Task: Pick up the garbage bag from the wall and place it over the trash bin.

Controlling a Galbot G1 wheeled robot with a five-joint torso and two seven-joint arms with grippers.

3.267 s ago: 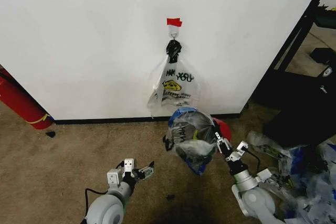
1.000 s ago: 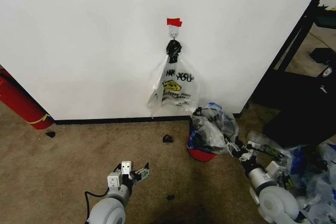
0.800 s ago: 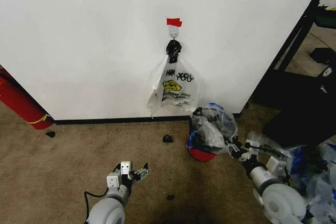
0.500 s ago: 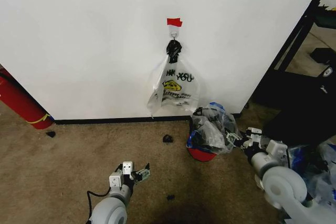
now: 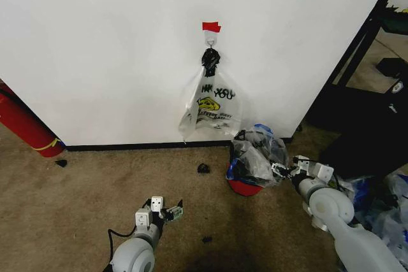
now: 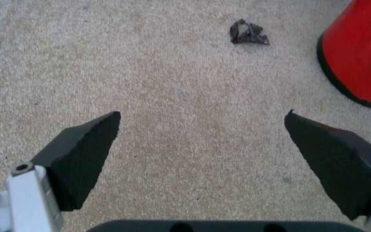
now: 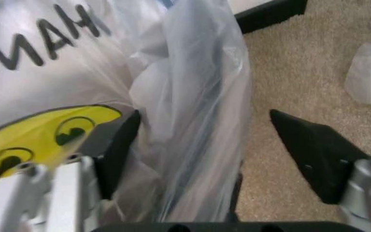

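Left gripper is parked low over the carpet at about 7 o'clock in the head view, fingers spread wide with nothing between them. Its wrist cam looks down past the two dark pads at bare carpet, a small dark scrap and a curved red edge off to one side that I can't identify from this angle.

In the middle, the smiley bag hangs on the hook under the red tape on the wall. That's not the one for the job.

The garbage bag is off the wall and sits bunched over the bin at roughly 5 o'clock from the hook — only the bin's red base peeks out underneath. So I'd say the pick is done and the drape mostly done; what looks left is closing on the bag's edge again, maybe tidying the bag around the rim.

Right gripper is at the bag's right edge. The head view is too far off to read it, but the right wrist cam shows the jaws standing well apart with a fold of clear plastic lying between them, against one finger — spread, not pinching. That cam also catches the smiley print close behind.
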